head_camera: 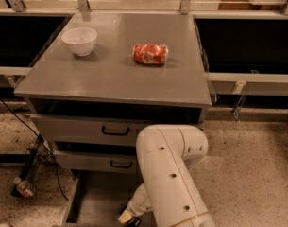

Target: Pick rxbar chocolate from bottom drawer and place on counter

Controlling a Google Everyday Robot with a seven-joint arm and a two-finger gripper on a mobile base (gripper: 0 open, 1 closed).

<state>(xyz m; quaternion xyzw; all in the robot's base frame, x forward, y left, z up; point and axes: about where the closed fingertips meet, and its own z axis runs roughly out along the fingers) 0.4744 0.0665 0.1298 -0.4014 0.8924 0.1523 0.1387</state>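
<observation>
The bottom drawer (97, 198) is pulled open below the cabinet, showing a flat grey interior. My white arm (169, 174) bends down into it from the right. The gripper (131, 221) sits low inside the drawer at the frame's bottom edge, mostly cut off and hidden by the arm. The rxbar chocolate is out of view. The counter (110, 74) is the broad grey cabinet top above the drawers.
A white bowl (80, 40) stands at the counter's back left and a red-orange soda can (150, 53) lies near its middle. Two shallower drawers with black handles (115, 131) sit above the open one. A small bottle (23, 187) and cables lie on the floor at left.
</observation>
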